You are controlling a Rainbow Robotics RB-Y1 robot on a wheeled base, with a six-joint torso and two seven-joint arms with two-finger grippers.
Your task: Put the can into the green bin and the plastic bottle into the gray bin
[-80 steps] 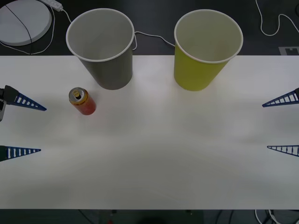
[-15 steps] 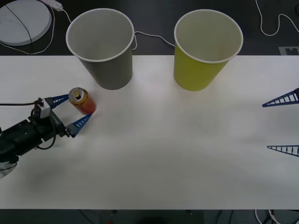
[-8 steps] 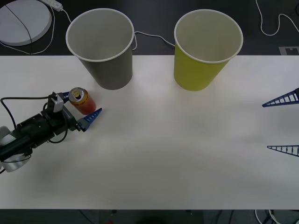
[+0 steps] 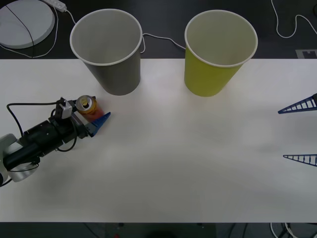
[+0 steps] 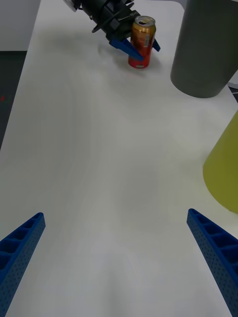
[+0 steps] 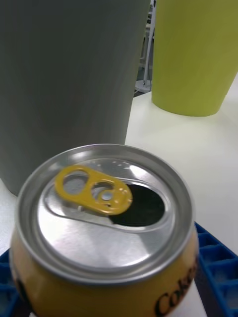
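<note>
The can (image 4: 88,105) (image 5: 142,39) (image 6: 104,223), red-orange with an open silver top and gold tab, stands upright on the white table just in front of the gray bin (image 4: 116,74) (image 5: 206,49) (image 6: 64,74). My left gripper (image 4: 99,110) (image 5: 150,53) (image 6: 111,297) is starting to close on the can, one blue finger on each side. To the right stands the green bin (image 4: 213,74) (image 5: 225,168) (image 6: 193,59). At the table's right edge my right gripper (image 4: 282,135) (image 5: 115,214) waits open, holding nothing. The plastic bottle is out of view.
Both bins stand upright at the table's (image 4: 173,173) far edge with a gap between them. A white round disc (image 4: 22,20) and cables lie on the dark surface behind the table.
My left arm came in from the left edge, slid its fingers around the can and is starting to close them on it. The can stays on the table. The right arm has not moved.
</note>
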